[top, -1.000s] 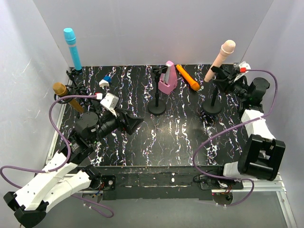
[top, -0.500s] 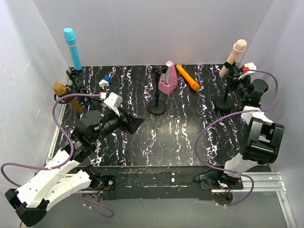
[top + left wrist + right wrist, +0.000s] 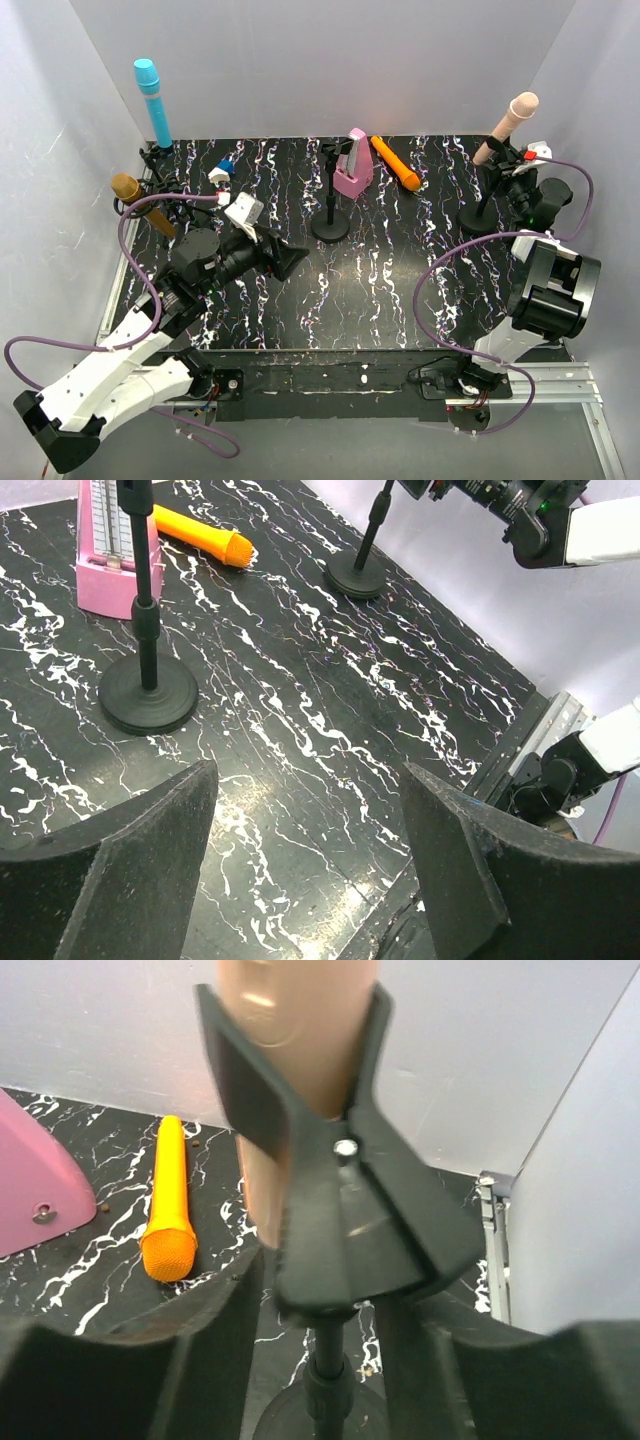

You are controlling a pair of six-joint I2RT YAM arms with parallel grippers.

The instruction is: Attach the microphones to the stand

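The pale pink-beige microphone [image 3: 510, 118] [image 3: 295, 1020] sits in the clip [image 3: 345, 1210] of the far-right stand [image 3: 478, 216]. My right gripper [image 3: 512, 172] [image 3: 325, 1290] flanks that clip, slightly open, with thin gaps at the fingers. The orange microphone [image 3: 396, 163] [image 3: 200, 536] [image 3: 168, 1222] lies flat at the back. An empty stand [image 3: 330, 205] [image 3: 148, 640] is at centre. The cyan microphone [image 3: 153, 100] and the gold microphone [image 3: 138, 198] stand clipped at the left. My left gripper [image 3: 285, 262] [image 3: 308, 780] hovers open and empty over the table's middle.
A pink metronome [image 3: 352, 165] [image 3: 105, 555] [image 3: 25, 1190] stands beside the empty stand and the orange microphone. A small blue and white item [image 3: 221, 170] lies at the back left. White walls close in on the left, back and right; the right stand is near the right wall.
My right arm carried the stand with the pink-beige microphone rightward toward the back right corner, then its jaws loosened. The left arm shifted slightly.
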